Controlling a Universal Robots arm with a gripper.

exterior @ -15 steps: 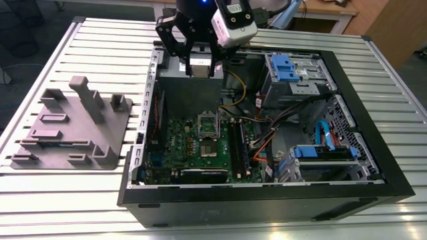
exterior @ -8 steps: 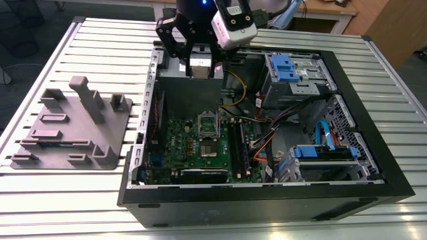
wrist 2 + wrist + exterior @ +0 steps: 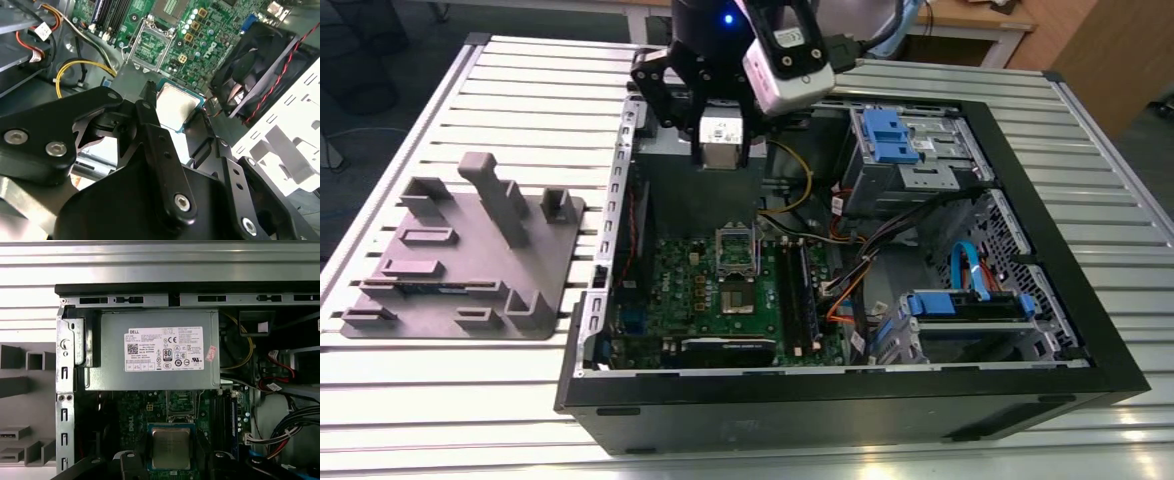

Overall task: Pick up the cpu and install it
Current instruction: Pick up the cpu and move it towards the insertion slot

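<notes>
**Cpu gripped above the open case**

The pincer (image 3: 722, 150) is clamped on the cpu (image 3: 170, 447), holding it clear above the motherboard (image 3: 720, 300). It hangs near the power supply (image 3: 110, 350), at one end of the computer case (image 3: 854, 410) lying on the worktop (image 3: 454, 420). The socket (image 3: 150, 45) sits apart from the chip.

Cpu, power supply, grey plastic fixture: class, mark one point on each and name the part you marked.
cpu (image 3: 171, 447): first wrist view, middle of its silver metal top.
power supply (image 3: 164, 349): first wrist view, on its white label.
grey plastic fixture (image 3: 478, 258): exterior view, flat base among the posts.
</notes>
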